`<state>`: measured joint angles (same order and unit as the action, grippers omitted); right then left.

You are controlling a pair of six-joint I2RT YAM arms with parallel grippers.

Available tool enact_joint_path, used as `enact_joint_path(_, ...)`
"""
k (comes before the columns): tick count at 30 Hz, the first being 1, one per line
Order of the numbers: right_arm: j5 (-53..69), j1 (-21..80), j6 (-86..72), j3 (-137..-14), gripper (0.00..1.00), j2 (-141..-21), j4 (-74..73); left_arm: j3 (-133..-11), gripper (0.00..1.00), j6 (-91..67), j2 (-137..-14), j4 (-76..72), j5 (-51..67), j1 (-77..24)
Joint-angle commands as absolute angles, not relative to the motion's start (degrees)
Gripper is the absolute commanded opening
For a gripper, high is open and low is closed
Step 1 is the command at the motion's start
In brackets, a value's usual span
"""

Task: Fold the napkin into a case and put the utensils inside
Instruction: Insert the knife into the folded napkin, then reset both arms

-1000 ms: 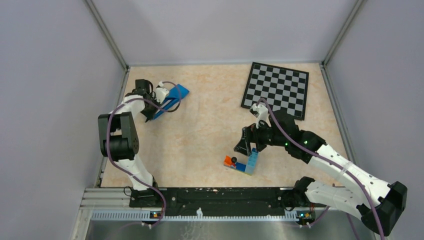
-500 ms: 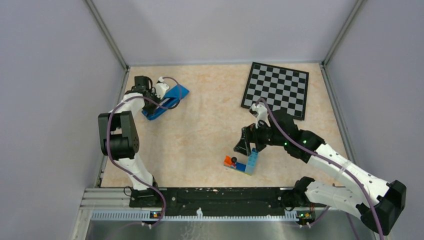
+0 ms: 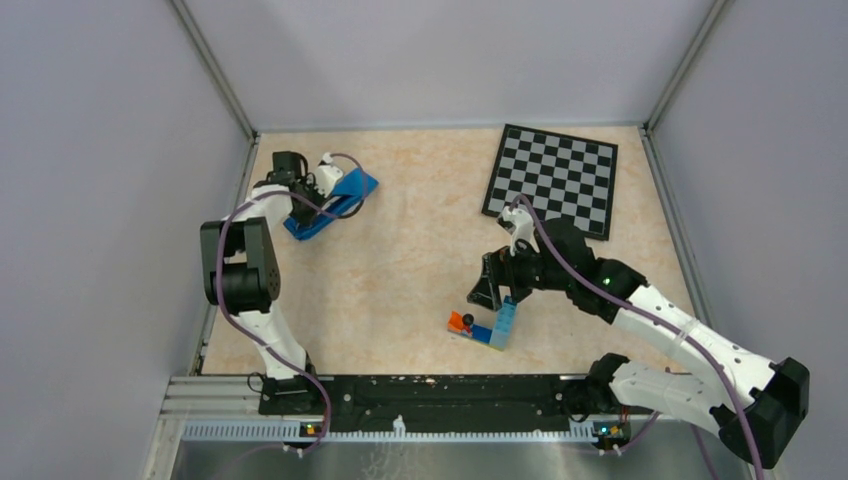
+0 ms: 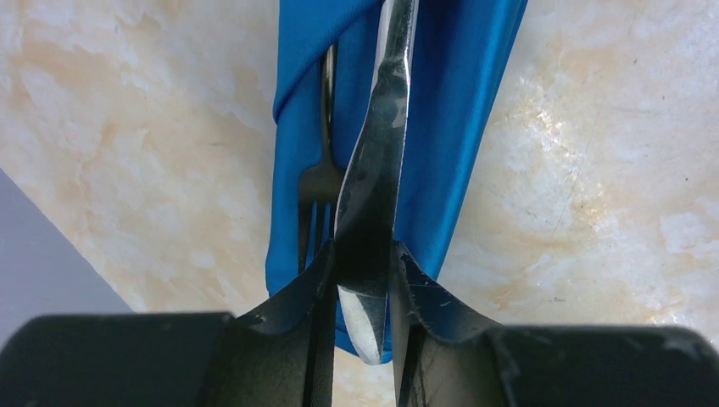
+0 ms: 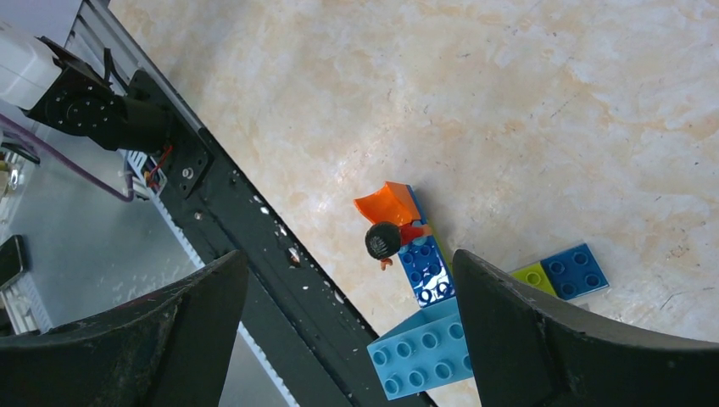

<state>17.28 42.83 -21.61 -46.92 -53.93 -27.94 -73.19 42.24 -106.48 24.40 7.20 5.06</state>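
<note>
The napkin (image 4: 441, 127) is folded into a long bright blue sleeve near the table's far left corner (image 3: 352, 187). The dark fork (image 4: 318, 182) lies inside its fold, tines toward the camera. My left gripper (image 4: 363, 254) is shut on the knife (image 4: 377, 161), pinching its blade near the tip. The knife's handle end reaches up along the napkin and out of the picture's top. In the top view the left gripper (image 3: 318, 190) is over the napkin. My right gripper (image 5: 348, 271) is open with nothing in it, hovering above toy bricks (image 3: 487, 285).
A chessboard (image 3: 553, 178) lies at the back right. A light blue brick (image 5: 420, 352), a dark blue brick with a small toy figure (image 5: 386, 240) and a flat green-and-blue piece (image 5: 564, 271) sit near the black front rail (image 5: 254, 254). Grey walls close in the left and right sides.
My left gripper, still holding the knife, has shifted slightly toward the far wall along the napkin, uncovering the napkin's near end. The right arm has stayed put.
</note>
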Motion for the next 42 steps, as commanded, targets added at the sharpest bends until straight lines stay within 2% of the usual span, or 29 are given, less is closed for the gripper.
enact_joint_path(1, 18.18, 42.17, -21.71, -48.78, 0.89, -54.39, -26.28, -75.57, 0.00, 43.55, -108.46, 21.66, 8.57, 3.80)
enact_joint_path(18, 18.70, 41.38, -21.80, -48.62, 0.89, -55.08, -26.01, -76.15, 0.01, 44.60, -111.41, 18.83, 3.67, 1.50)
enact_joint_path(20, 18.93, 41.31, -21.87, -48.58, 0.89, -55.19, -25.85, -76.43, 0.08, 44.71, -111.80, 19.17, 2.73, 1.45)
enact_joint_path(23, 19.15, 41.23, -21.87, -48.52, 0.89, -55.31, -25.71, -75.99, 0.31, 43.83, -110.74, 18.94, 2.16, 1.41)
enact_joint_path(29, 19.25, 40.53, -22.04, -48.77, 0.89, -55.28, -25.66, -71.54, 0.60, 40.96, -103.72, 16.37, 2.65, 1.41)
enact_joint_path(34, 18.30, 38.52, -21.99, -49.39, 0.89, -54.39, -26.97, -68.41, 0.65, 35.53, -93.14, 15.53, 6.03, 1.34)
enact_joint_path(39, 11.92, 36.18, -21.09, -51.11, 0.89, -50.50, -31.47, -67.20, 0.72, 17.38, -76.67, 15.60, 18.97, 1.24)
enact_joint_path(40, 9.75, 36.13, -20.85, -51.94, 0.89, -49.39, -32.78, -66.35, 0.78, 12.87, -73.11, 14.35, 21.93, 1.15)
enact_joint_path(41, 7.76, 36.08, -20.53, -52.98, 0.89, -48.26, -34.30, -64.93, 0.93, 8.42, -69.28, 11.91, 25.07, 0.96)
enact_joint_path(42, 5.20, 36.12, -20.26, -54.76, 0.89, -47.19, -36.10, -63.74, 0.98, 4.07, -64.41, 8.28, 26.96, 0.41)
